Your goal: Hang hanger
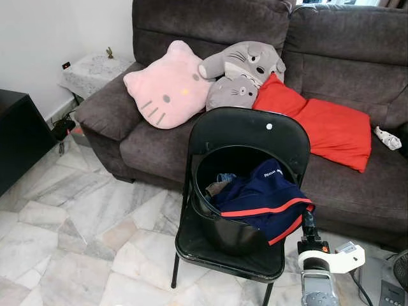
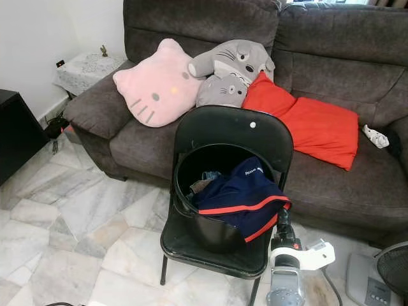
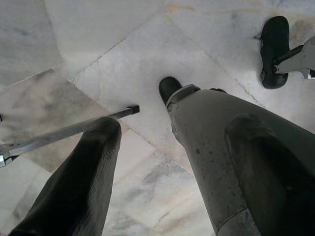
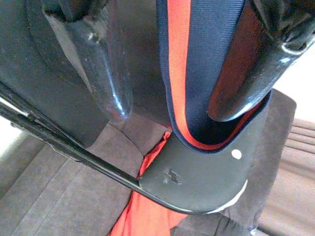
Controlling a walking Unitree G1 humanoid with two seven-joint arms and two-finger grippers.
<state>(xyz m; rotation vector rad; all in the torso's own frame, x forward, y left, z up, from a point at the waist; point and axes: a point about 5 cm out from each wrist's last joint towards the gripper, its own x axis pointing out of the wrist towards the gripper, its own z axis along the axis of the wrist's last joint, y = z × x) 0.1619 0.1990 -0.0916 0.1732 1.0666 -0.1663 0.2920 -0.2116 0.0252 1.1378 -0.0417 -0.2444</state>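
A black folding chair (image 1: 248,131) stands in front of a grey sofa and carries a black basket (image 1: 220,223). A navy garment with red stripes (image 1: 268,194) hangs over the basket's right rim. My right gripper (image 1: 308,220) is raised at the chair's right front corner, just under the garment's hanging edge. In the right wrist view the right gripper (image 4: 170,108) is open, and the striped hem (image 4: 184,64) lies between its fingers. My left gripper (image 3: 142,118) hangs open over the marble floor, with nothing between its fingers.
The sofa (image 1: 344,57) holds a pink cat cushion (image 1: 164,89), two grey plush cushions (image 1: 242,70) and a red cushion (image 1: 325,124). A dark cabinet (image 1: 16,137) stands at the left. A thin metal bar (image 3: 74,130) and my black foot (image 3: 274,49) show over the floor.
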